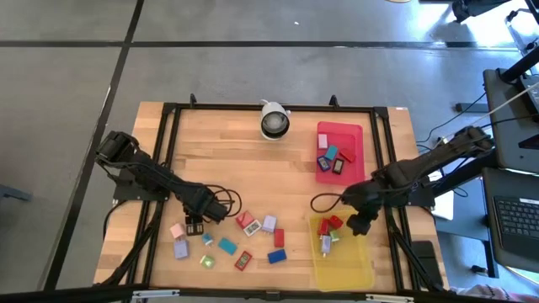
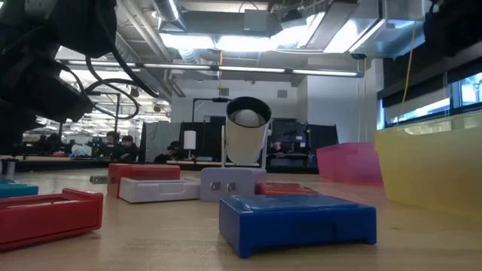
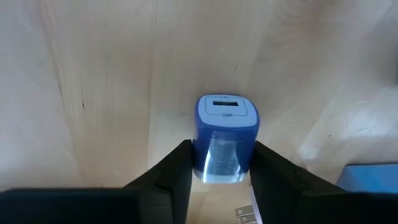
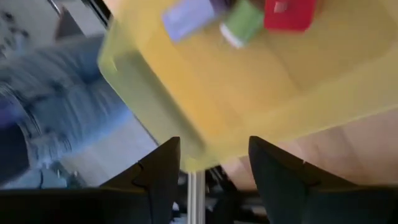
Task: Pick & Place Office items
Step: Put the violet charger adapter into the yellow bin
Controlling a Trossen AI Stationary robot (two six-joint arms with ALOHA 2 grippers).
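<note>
Bench (image 1: pixel 227 160) of pale wooden planks carries everything. Nearest, toward the left, small flat office blocks (image 1: pixel 236 244) lie scattered in lilac, pink, teal, red, blue and green; most lie with their long sides at varying slants, and no shared direction shows. The blue rectangular block (image 2: pixel 297 220) sits closest to the low camera, lying flat with its long axis across that view. At the near right, the yellow translucent plastic tray (image 1: pixel 341 257) holds two red blocks, a lilac one and a green-ended one bunched at its far end. The right gripper (image 1: pixel 360 224) hangs over that tray's far right edge, its fingers (image 4: pixel 158 171) spread apart with nothing between them. The left gripper (image 1: pixel 194 227) is down among the scattered blocks at the left, its fingers (image 3: pixel 177 174) pinching a small blue block with a glossy body (image 3: pixel 225 138), which stands on the wood. Farther right, the red tray (image 1: pixel 337 133) holds five or so small blocks. The white round camera (image 1: pixel 274 122) stands at the far edge.
</note>
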